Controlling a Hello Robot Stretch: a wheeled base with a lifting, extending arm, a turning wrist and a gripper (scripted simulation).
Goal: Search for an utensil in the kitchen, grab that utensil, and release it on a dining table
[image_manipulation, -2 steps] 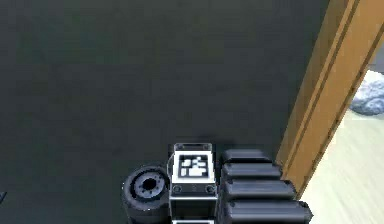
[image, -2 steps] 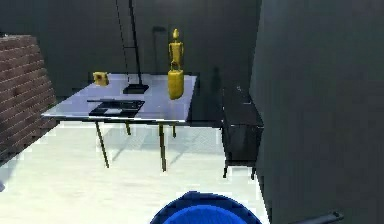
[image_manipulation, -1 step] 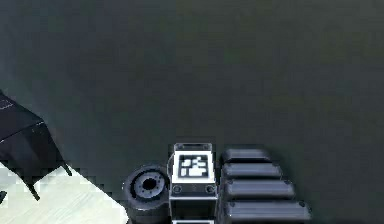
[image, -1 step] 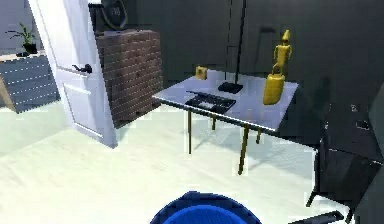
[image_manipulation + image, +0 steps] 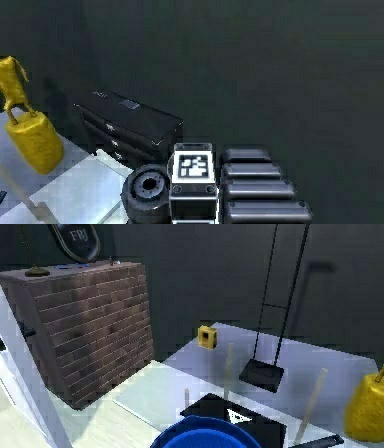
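Nearest, the gripper (image 5: pixel 148 192) is caught beside its white marker (image 5: pixel 193 167); the jaws' state cannot be told, nor whether anything is held. A yellow figure (image 5: pixel 28 120) is spotted left, a black chest (image 5: pixel 125 122) farther back. Ahead, a brick block (image 5: pixel 85 319) is seen left. The utensil's place cannot be told.

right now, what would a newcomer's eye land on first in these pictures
The big red-brown brick block at the forward view's left stands out first. Next comes the bright yellow figure at the arm side view's left, standing beside a black cabinet. A small yellow box sits alone near the forward view's middle.
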